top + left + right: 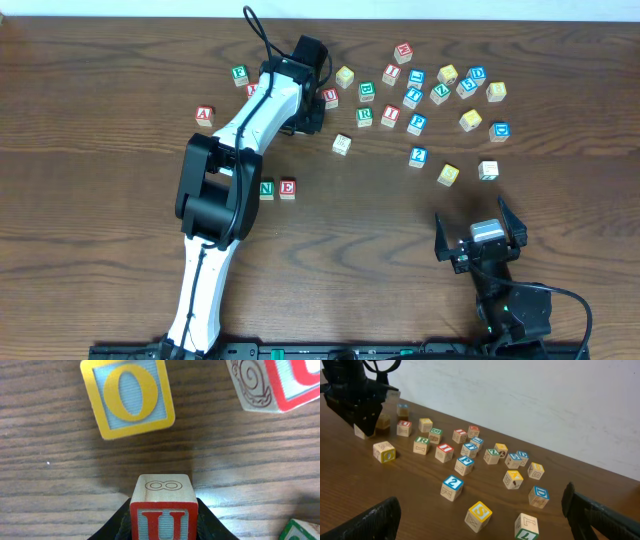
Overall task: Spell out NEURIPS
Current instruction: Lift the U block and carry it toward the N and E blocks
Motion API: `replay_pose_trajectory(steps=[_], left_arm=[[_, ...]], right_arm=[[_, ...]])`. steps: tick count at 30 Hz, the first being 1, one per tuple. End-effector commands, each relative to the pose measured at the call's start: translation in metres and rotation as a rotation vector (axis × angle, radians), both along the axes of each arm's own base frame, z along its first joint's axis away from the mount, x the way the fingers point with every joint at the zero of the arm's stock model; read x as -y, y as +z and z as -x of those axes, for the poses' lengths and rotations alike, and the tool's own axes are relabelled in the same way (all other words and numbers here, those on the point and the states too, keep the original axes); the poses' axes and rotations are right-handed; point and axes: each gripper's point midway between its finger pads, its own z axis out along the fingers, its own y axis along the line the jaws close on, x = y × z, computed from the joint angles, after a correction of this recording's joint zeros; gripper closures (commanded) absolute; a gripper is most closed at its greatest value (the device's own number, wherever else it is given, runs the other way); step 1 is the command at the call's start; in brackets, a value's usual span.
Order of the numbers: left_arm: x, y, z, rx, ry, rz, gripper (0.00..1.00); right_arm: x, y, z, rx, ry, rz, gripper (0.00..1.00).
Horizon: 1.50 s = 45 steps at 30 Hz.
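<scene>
From overhead, the left arm (240, 140) stretches up across the worktop (100, 200) into the scattered cubes. Its left hand (318, 100) is clamped on the U cube (331, 96). The N cube (267, 188) and E cube (288, 188) sit side by side beside the elbow. The right hand (473, 218) sits low at the right, spread wide.

In the left wrist view, dark fingers (210, 522) flank the upright U cube (162, 510), with a yellow O cube (127, 395) ahead and apart from it.

In the right wrist view, a white cube (479, 516) with a green letter lies nearest.
</scene>
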Motion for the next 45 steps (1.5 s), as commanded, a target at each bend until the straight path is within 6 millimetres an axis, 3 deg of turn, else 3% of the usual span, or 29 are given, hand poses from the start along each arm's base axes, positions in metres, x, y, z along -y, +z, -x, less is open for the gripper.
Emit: replay_pose_trajectory(steps=[1,9,14,17,21,27,32,45], left_arm=[[0.001,0.043,-0.009,0.080,-0.006,0.020,0.75],[0.002,0.127,-0.009,0.226,0.016,0.084,0.76],[-0.005,0.176,0.006,0.290,0.060,0.094,0.79],[-0.014,0.193,0.017,0.315,0.093,0.043,0.81],[-0.012,0.206,0.037,0.324,0.092,0.005,0.92],[0.012,0.210,0.061,0.351,0.023,0.003,0.92],[0.024,0.198,0.081,0.351,0.001,0.020,0.92],[0.012,0.136,0.178,0.264,0.078,0.138,0.92]], right_arm=[[0.004,-0.001,-0.001,-0.003,-0.021,-0.013,0.01],[0.004,-0.001,-0.001,-0.003,-0.021,-0.013,0.01],[0.004,-0.001,-0.001,-0.003,-0.021,-0.013,0.01],[0.004,-0.001,-0.001,-0.003,-0.021,-0.013,0.01],[0.004,-0.001,-0.001,-0.003,-0.022,-0.013,0.01],[0.004,-0.001,-0.001,-0.003,-0.021,-0.013,0.01],[0.004,-0.001,-0.001,-0.003,-0.021,-0.013,0.01],[0.004,-0.001,-0.001,-0.003,-0.021,-0.013,0.01]])
